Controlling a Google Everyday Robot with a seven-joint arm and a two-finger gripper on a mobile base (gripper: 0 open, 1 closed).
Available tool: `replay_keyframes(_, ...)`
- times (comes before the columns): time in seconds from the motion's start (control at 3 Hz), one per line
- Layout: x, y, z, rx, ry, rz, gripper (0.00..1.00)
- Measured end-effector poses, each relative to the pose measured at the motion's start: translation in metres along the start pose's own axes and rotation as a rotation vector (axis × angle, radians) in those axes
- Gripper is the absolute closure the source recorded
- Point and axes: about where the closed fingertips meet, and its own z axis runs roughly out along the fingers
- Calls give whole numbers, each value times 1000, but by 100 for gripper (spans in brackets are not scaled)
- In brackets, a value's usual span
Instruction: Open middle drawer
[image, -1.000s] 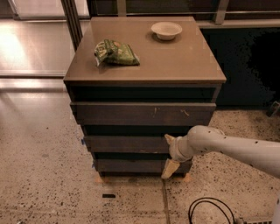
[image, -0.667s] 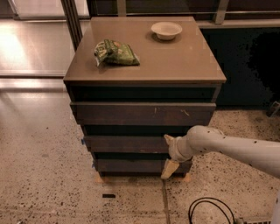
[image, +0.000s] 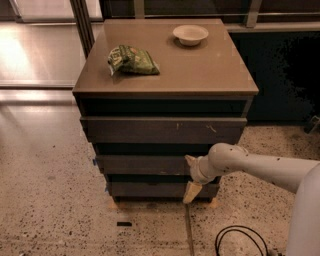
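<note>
The middle drawer (image: 142, 164) is the dark, unscratched front between the scratched top front (image: 162, 129) and the bottom front (image: 150, 189); it looks closed, stepped a little back from the top one. My gripper (image: 190, 176) is at the right part of the middle drawer's front, on a pale arm coming in from the right. It is open: one fingertip (image: 189, 160) lies at the drawer's upper edge and the other (image: 191, 192) hangs lower, in front of the bottom drawer. The right end of the middle front is hidden behind my wrist.
On the cabinet top (image: 200, 70) lie a green snack bag (image: 132, 60) and a white bowl (image: 190, 34). A black cable (image: 235, 239) loops on the speckled floor at the front right. A dark wall panel (image: 280, 75) stands to the right.
</note>
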Motion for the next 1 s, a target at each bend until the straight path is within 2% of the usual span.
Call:
replay_keyframes(0.33, 7, -1, 11, 0, 11, 7, 0)
replay_keyframes(0.67, 5, 11, 8, 14, 15, 8, 0)
replay_keyframes(1.0, 4, 0, 2, 77, 35, 6, 0)
